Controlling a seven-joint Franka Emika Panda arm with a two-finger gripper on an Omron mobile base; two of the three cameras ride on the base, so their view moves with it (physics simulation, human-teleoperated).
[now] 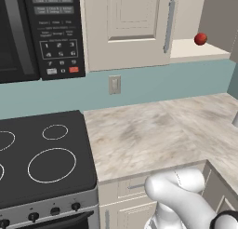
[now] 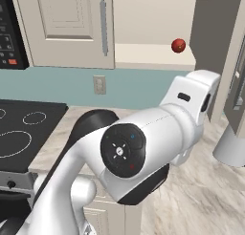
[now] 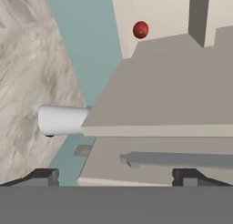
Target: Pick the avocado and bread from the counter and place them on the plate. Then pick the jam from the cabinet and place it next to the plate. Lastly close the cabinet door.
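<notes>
The jam is a small red ball on the bottom shelf of the open cabinet, seen also as jam and jam. The cabinet door is swung out, and its bar handle lies close ahead of my hand. My gripper is open, its fingertips set far apart with nothing between them, and it is still well short of the jam. The counter spreads below. The avocado, bread and plate are out of view.
A closed cabinet door with a silver handle hangs left of the open cabinet. The microwave is above the black stove. A white cylinder stands on the counter at the right. A wall outlet sits on the teal backsplash.
</notes>
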